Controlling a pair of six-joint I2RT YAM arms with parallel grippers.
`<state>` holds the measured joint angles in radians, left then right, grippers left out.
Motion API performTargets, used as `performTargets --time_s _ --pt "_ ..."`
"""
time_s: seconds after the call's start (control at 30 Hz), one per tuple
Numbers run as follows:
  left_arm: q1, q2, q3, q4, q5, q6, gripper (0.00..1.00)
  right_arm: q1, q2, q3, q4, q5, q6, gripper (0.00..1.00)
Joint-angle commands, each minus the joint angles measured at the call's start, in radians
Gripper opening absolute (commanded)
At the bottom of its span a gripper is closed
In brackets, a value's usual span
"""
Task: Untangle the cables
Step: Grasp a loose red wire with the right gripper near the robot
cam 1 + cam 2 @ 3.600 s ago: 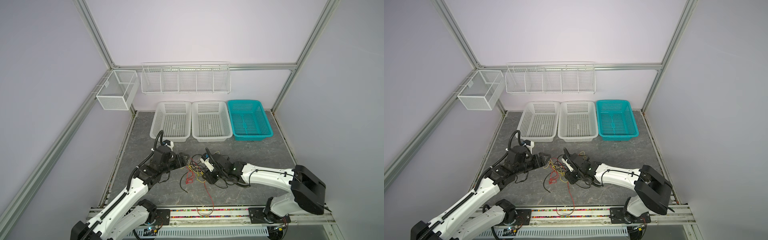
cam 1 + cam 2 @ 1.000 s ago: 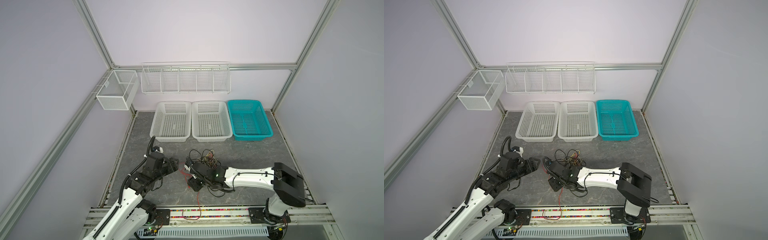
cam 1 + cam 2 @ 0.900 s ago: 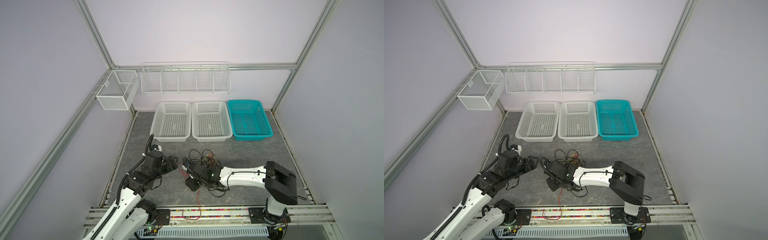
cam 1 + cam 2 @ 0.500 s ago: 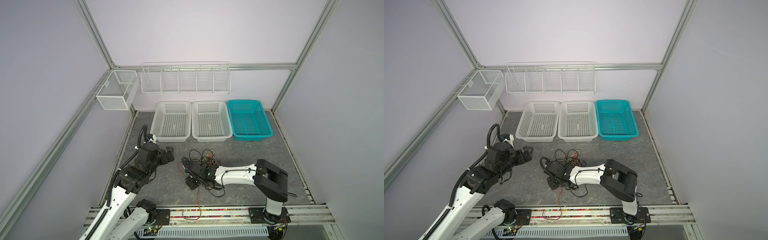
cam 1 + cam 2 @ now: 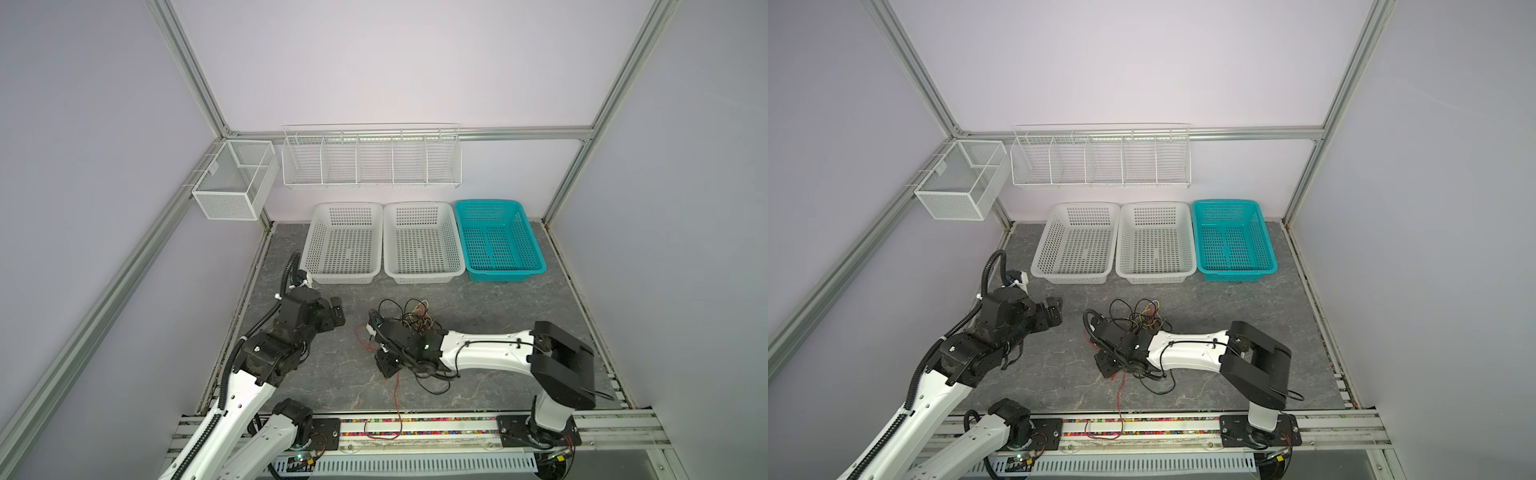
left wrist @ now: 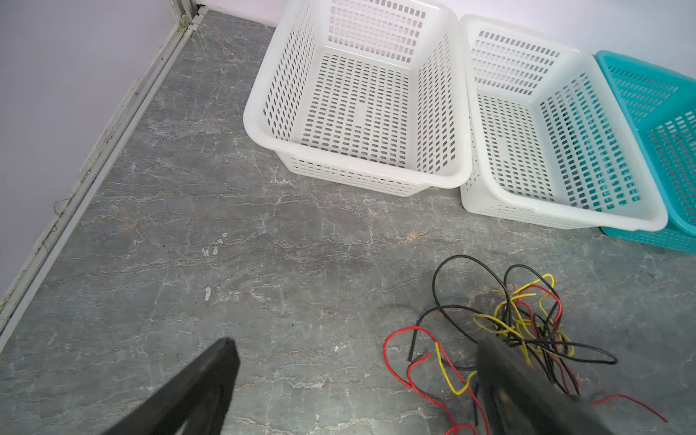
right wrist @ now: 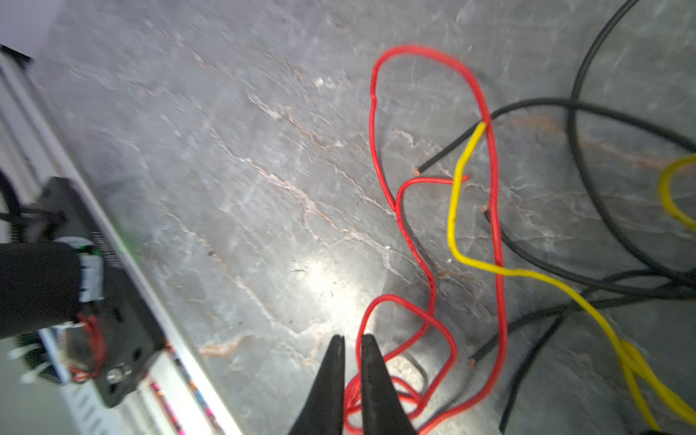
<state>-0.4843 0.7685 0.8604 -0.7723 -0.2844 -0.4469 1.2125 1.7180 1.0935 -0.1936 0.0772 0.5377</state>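
The cables (image 5: 415, 316) (image 5: 1142, 316) lie tangled in red, yellow and black on the grey floor, in front of the baskets. One red cable (image 5: 397, 399) trails over the front rail. My right gripper (image 5: 384, 365) (image 5: 1106, 366) sits low at the tangle's near left edge. In the right wrist view its fingers (image 7: 371, 376) stand almost together, with a red cable loop (image 7: 444, 339) running into the narrow gap between them. My left gripper (image 5: 337, 316) (image 6: 354, 361) hangs wide open and empty, left of the cables (image 6: 527, 324).
Two white baskets (image 5: 316, 245) (image 5: 457, 245) and a teal basket (image 5: 530, 241) stand in a row at the back. A wire rack (image 5: 370, 158) and a mesh box (image 5: 232, 183) hang on the walls. The rail (image 5: 457, 428) runs along the front.
My left arm has drawn back to the left and its gripper has opened wide. The right gripper has shifted left to the red cable and closed.
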Motion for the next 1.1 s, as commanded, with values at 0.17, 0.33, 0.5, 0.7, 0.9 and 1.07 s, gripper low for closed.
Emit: performTargets --time_s 0.17,0.33,0.5,0.7,0.9,1.07 --pt "0.006 0.006 -0.015 0.004 0.014 0.022 0.99 0.004 -0.213 -0.014 -0.085 0.011 -0.08 0.11" --pt "0.006 -0.005 -0.018 0.007 0.014 0.023 0.99 0.004 -0.187 -0.017 -0.108 0.016 -0.064 0.25" --pt "0.005 -0.009 -0.022 0.008 0.017 0.023 0.99 0.01 -0.134 -0.062 -0.052 0.003 -0.001 0.36" --pt "0.005 -0.01 -0.023 0.01 0.022 0.024 0.99 0.012 -0.032 -0.062 -0.02 -0.008 0.046 0.4" --pt "0.005 -0.009 -0.026 0.013 0.025 0.026 0.99 0.01 0.035 -0.063 -0.015 0.011 0.083 0.49" --pt "0.006 -0.01 -0.027 0.015 0.031 0.028 0.99 0.01 0.091 -0.06 0.004 0.0 0.101 0.52"
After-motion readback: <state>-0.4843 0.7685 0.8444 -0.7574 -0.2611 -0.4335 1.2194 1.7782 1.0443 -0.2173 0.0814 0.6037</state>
